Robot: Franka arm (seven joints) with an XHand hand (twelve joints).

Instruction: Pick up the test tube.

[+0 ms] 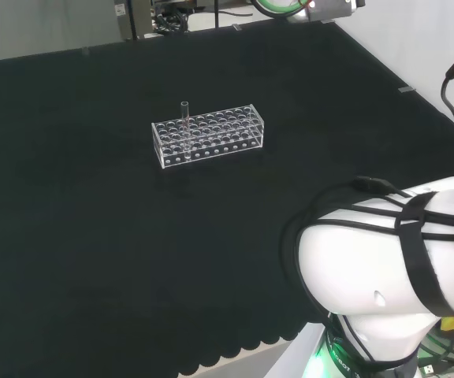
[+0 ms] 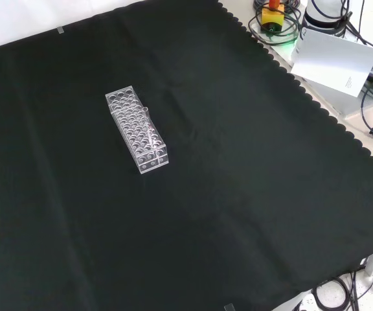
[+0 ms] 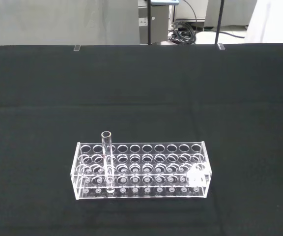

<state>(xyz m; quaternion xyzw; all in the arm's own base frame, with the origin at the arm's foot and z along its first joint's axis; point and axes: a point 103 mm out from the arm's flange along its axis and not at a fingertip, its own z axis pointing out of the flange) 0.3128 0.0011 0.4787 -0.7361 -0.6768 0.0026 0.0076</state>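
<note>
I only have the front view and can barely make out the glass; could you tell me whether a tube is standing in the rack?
Observer: Yes. In the head view one tube stands upright in the rack, poking above its top.
Operator: Thank you. Which end of the rack is it near?
Observer: The left end, as the head view shows it.

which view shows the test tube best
The wrist view: the test tube stands upright and large in the clear rack, near one end, its open rim plain. In the head view it is a small tube rising above the rack. In the front view it is faint against the rack's holes.
</note>
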